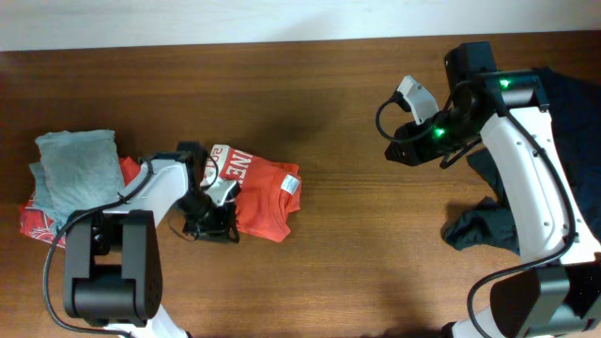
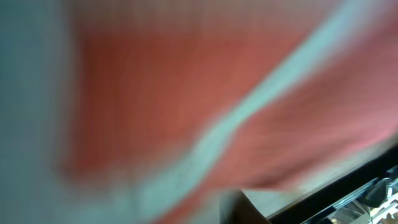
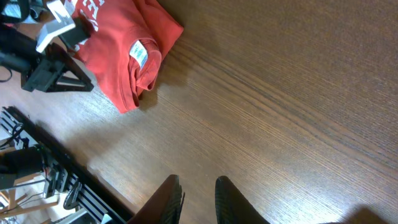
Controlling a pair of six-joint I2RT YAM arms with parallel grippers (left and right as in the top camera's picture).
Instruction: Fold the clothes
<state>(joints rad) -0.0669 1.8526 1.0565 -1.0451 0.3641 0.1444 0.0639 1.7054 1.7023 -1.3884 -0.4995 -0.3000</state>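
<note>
The orange-red T-shirt [image 1: 268, 197] lies folded into a small bundle left of centre, white lettering up; the right wrist view shows it [image 3: 118, 56] with its neck label. My left gripper [image 1: 214, 225] sits low at the bundle's front-left edge. Its wrist view is a blur of orange-red cloth [image 2: 155, 93] with one dark finger [image 2: 242, 211], so its jaws cannot be read. My right gripper [image 1: 394, 150] hovers over bare wood at the upper right; its fingertips [image 3: 196, 180] stand slightly apart with nothing between them. A dark navy garment [image 1: 484, 230] lies crumpled at the right under the right arm.
A grey folded garment [image 1: 75, 169] lies on a red patterned one [image 1: 38, 221] at the far left. More dark cloth [image 1: 573, 94] lies at the right edge. A dark frame [image 3: 37, 168] runs along the table's edge in the right wrist view.
</note>
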